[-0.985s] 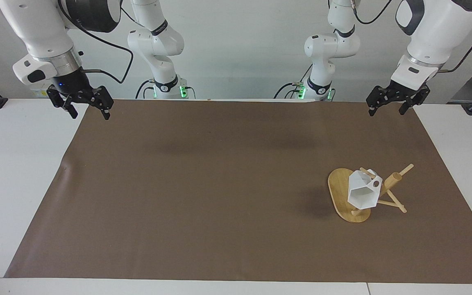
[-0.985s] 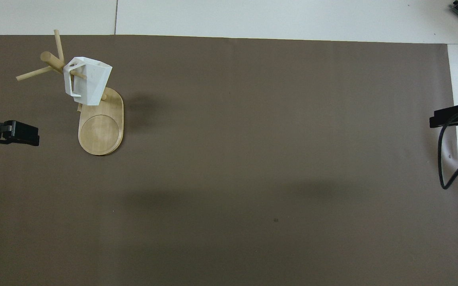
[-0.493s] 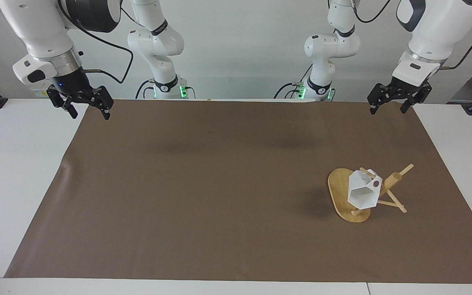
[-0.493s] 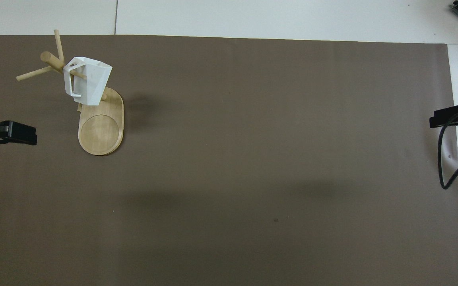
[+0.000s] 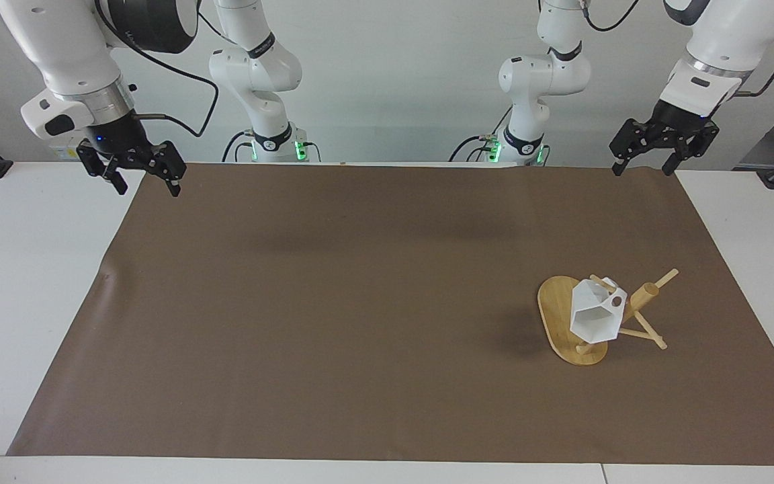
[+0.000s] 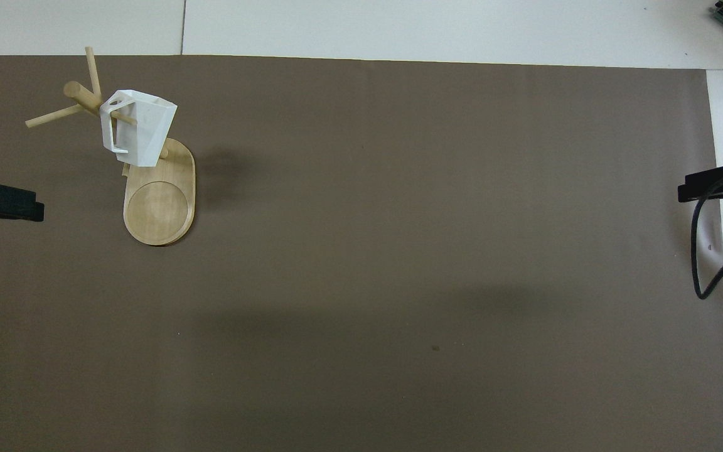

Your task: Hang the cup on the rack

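Observation:
The white faceted cup [image 5: 592, 316] hangs by its handle on a peg of the bamboo rack [image 5: 557, 310], toward the left arm's end of the brown mat. In the overhead view the cup [image 6: 139, 129] hangs over the rack's oval base [image 6: 159, 204], with a peg through the handle. My left gripper [image 5: 643, 168] is open and empty, raised over the mat's edge at the robots' end, well apart from the rack; only its tip [image 6: 4, 202] shows in the overhead view. My right gripper [image 5: 148, 188] is open and empty and waits over the mat's corner at the right arm's end [image 6: 706, 187].
A brown mat [image 5: 360, 302] covers most of the white table [image 5: 31, 269]. A black cable [image 6: 706, 263] hangs from the right arm over the mat's edge.
My left gripper has risen and drawn back toward its base, away from the rack. The cup, the rack and the right arm have not moved.

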